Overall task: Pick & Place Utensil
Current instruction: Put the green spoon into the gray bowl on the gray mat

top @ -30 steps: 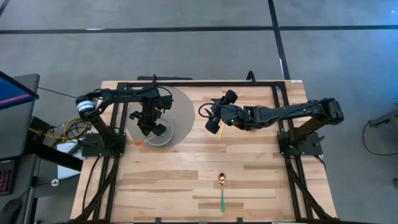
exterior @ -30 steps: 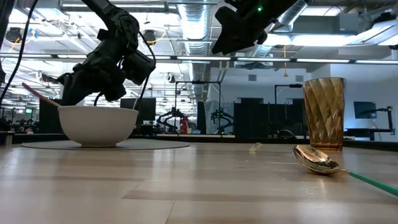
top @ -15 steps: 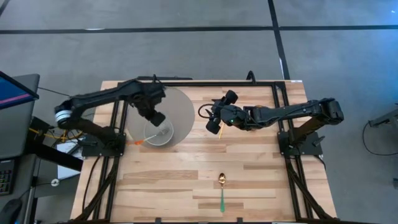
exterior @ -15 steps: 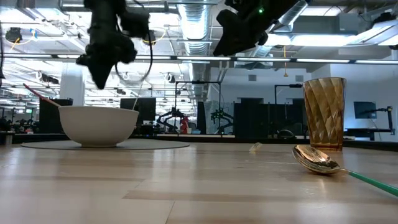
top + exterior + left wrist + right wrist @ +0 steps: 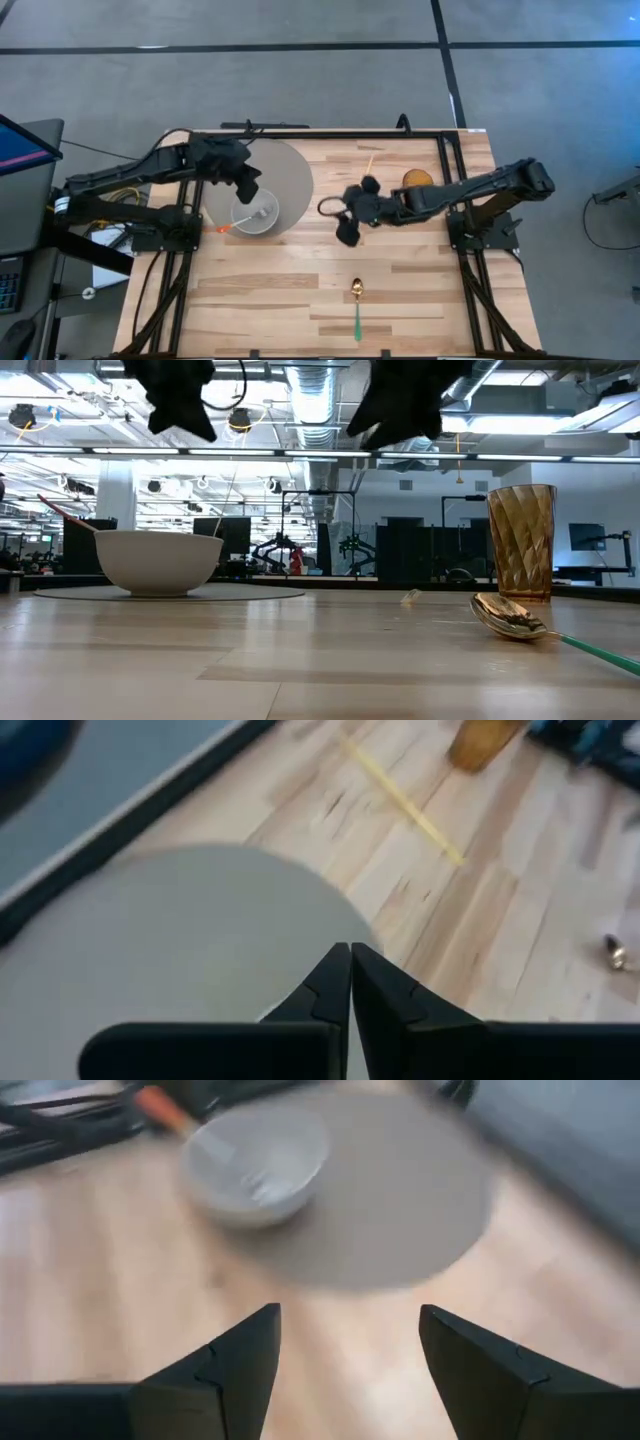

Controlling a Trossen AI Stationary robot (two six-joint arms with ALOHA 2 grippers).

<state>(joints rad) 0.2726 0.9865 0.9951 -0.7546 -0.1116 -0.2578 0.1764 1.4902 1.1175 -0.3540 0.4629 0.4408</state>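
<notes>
A gold spoon with a green handle lies flat on the wood near the table's near edge; the low view shows its bowl end. A white bowl stands on a round grey mat. An orange-handled utensil leans on the bowl's rim. My left gripper hangs shut above the bowl's far side. My right gripper hovers open over mid-table, between the mat and the spoon.
An amber glass stands toward the table's far right, and a thin yellow stick lies beside it. Black frame rails run along the table's far edge and both sides. Bare wood lies around the spoon.
My left gripper has risen from the bowl's rim and drawn back toward the far edge, leaving the utensil in the bowl. My right gripper has swung toward the near edge, uncovering the amber glass and the yellow stick. The spoon has stayed where it was.
</notes>
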